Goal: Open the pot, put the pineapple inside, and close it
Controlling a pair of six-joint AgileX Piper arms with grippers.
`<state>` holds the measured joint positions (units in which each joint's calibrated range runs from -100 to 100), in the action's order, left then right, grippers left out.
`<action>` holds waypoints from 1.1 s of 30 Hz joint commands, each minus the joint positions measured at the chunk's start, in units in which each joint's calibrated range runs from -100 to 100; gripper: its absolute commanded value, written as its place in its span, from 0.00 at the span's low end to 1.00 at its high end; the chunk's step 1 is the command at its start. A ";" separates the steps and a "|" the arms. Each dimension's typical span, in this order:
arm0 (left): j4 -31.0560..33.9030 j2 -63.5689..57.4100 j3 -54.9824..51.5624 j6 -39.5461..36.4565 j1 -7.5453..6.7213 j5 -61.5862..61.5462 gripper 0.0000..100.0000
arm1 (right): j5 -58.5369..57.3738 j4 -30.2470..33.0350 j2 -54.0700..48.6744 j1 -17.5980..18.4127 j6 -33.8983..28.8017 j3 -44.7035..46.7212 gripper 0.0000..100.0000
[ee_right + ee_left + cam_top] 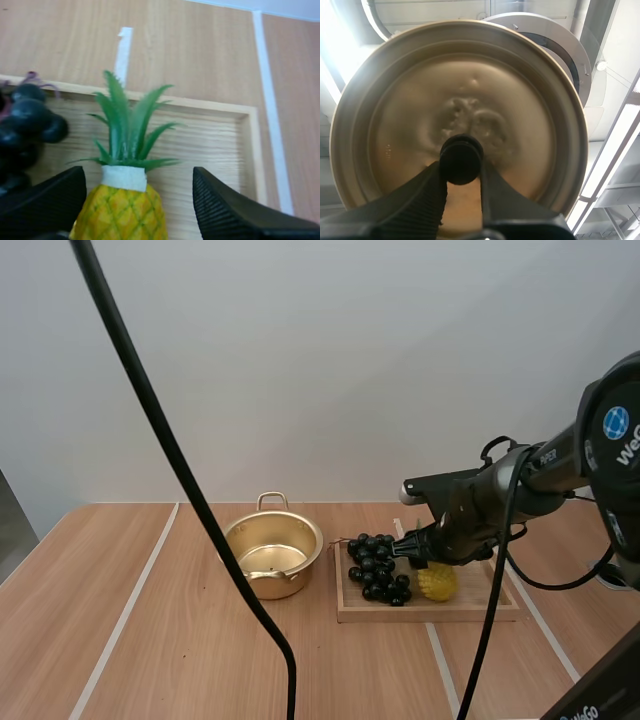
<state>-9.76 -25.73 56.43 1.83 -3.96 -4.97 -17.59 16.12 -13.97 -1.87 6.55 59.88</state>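
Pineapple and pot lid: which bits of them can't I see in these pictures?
Right wrist view: the picture's edge cuts off the base of the pineapple, between the open right fingers.
High view: the right gripper covers the pineapple leaves.
Left wrist view: the left fingers, pinching the knob, hide part of the rim of the lid.
Right wrist view: the edge cuts off most of the grapes.

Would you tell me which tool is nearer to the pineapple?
Right. The right tool stands open around the pineapple on the wooden tray, one finger on each side; the left tool is away from it, shut on the knob of the lid.
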 commanded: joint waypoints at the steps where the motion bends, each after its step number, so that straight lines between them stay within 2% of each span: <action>1: -0.18 -0.26 -0.24 0.21 -0.19 0.05 0.00 | 1.01 -0.16 -0.17 -0.32 -0.05 -0.20 1.00; 16: -0.18 -0.26 -0.24 0.21 -0.19 0.05 0.00 | -3.12 -0.76 -0.17 -0.32 0.14 -0.20 1.00; 24: -0.18 -0.26 -0.24 0.21 -0.19 0.05 0.00 | -2.98 -0.62 6.67 -0.32 0.14 -0.20 1.00; 28: -0.18 -0.26 -0.24 0.21 -0.19 0.05 0.00 | 0.95 3.12 8.98 -0.32 0.14 -0.20 1.00; 32: -0.18 -0.26 -0.24 0.21 -0.19 0.05 0.00 | 2.00 4.13 8.98 -0.32 0.63 -0.20 1.00; 33: -0.18 -0.26 -0.24 0.21 -0.19 0.05 0.00 | 2.00 4.41 8.98 -0.32 0.63 -0.20 0.79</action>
<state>-9.76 -25.73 56.43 1.83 -3.96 -4.97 -13.39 18.99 -5.79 -1.96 6.52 59.20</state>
